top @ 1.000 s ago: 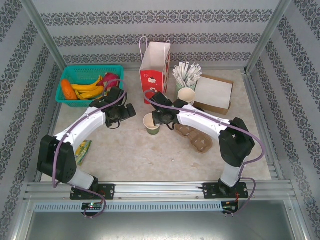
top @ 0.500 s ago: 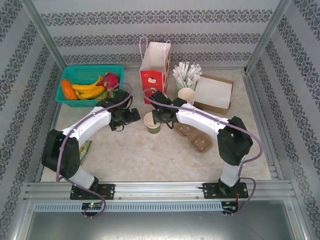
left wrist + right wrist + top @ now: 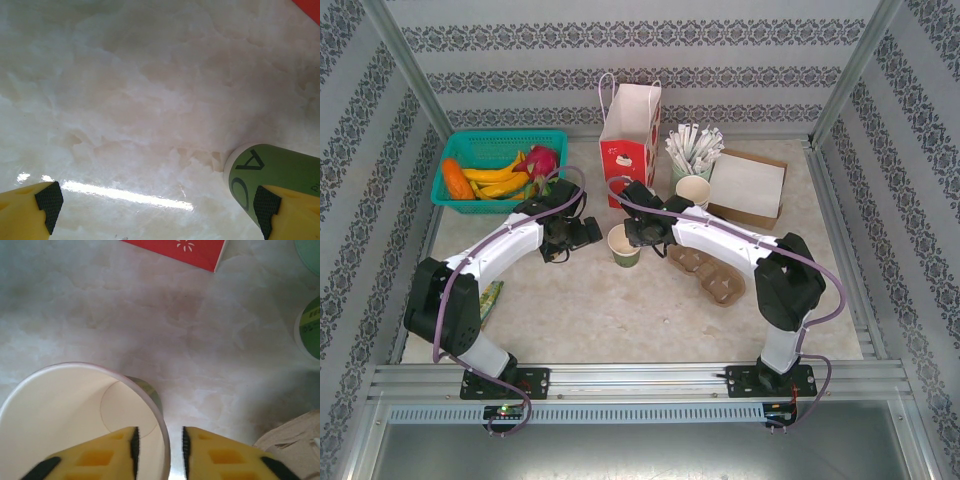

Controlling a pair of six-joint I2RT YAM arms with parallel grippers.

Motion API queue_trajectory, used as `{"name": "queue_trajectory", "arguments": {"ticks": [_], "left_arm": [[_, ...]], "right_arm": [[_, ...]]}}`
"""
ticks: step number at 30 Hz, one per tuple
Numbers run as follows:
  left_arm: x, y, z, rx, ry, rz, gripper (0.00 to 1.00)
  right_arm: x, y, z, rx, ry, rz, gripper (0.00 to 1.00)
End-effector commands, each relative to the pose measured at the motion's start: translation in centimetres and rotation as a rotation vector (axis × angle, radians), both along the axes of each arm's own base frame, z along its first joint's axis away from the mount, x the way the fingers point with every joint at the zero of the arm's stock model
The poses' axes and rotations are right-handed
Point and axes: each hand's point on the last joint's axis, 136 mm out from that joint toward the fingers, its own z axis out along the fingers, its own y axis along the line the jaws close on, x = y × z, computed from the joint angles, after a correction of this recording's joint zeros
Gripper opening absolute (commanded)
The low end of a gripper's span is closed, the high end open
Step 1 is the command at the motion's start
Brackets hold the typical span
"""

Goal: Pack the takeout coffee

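Note:
The takeout coffee cup (image 3: 623,245) stands upright mid-table, green-sided with a cream rim, lidless and empty inside (image 3: 65,410). My right gripper (image 3: 634,233) straddles its right rim: one finger is inside the cup and the other outside, with the jaws parted and a gap on both sides of the wall (image 3: 159,450). Just left of the cup, my left gripper (image 3: 586,232) is open wide and low over the table (image 3: 157,210). The cup's green side (image 3: 280,172) sits beside its right fingertip. A red-and-white gift bag (image 3: 628,140) stands open behind the cup.
Behind the right arm are stacked paper cups (image 3: 693,190), a holder of paper-wrapped sticks (image 3: 695,148) and a flat cardboard box (image 3: 748,187). A cardboard cup carrier (image 3: 710,275) lies right of the cup. A teal fruit basket (image 3: 470,148) is back left, a snack packet (image 3: 487,300) near left.
My right jaws, shut on the cup's rim before, have parted. My left gripper has moved in toward the cup from the left. The cup has shifted slightly toward the back.

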Motion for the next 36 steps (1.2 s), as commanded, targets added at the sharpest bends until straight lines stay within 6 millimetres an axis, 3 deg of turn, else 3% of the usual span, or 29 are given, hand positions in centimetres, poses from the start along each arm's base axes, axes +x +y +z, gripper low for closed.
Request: {"name": "queue_trajectory", "arguments": {"ticks": [1, 6, 11, 13, 19, 22, 26, 36], "left_arm": [[0.0, -0.5, 0.1, -0.007, -0.011, 0.016, 1.0], [0.7, -0.6, 0.9, -0.016, -0.058, 0.018, 1.0], [2.4, 0.2, 2.8, -0.014, -0.163, 0.11, 1.0], [3.1, 0.3, 3.5, -0.035, -0.214, 0.165, 1.0], [4.4, -0.3, 4.3, -0.1, -0.283, 0.207, 1.0], [4.9, -1.1, 4.8, -0.145, -0.31, 0.175, 1.0], [4.9, -1.0, 4.9, -0.145, -0.322, 0.18, 1.0], [3.8, -0.5, 3.4, -0.086, -0.215, 0.177, 1.0]], "right_arm": [[0.9, -0.9, 3.4, 0.025, -0.086, -0.028, 0.37], [1.0, -2.0, 6.3, 0.092, -0.177, -0.061, 0.59], [0.7, -5.9, 9.1, 0.186, -0.284, -0.186, 0.84], [0.5, -8.5, 8.9, 0.241, -0.285, -0.27, 0.93], [-0.5, -17.8, 5.1, 0.334, -0.133, -0.597, 0.93], [-0.7, -20.5, 2.6, 0.47, 0.028, -0.746, 0.91], [-0.8, -21.7, 0.1, 0.573, 0.226, -0.887, 0.87], [0.1, -21.7, -2.5, 0.638, 0.377, -1.159, 0.67]]}}
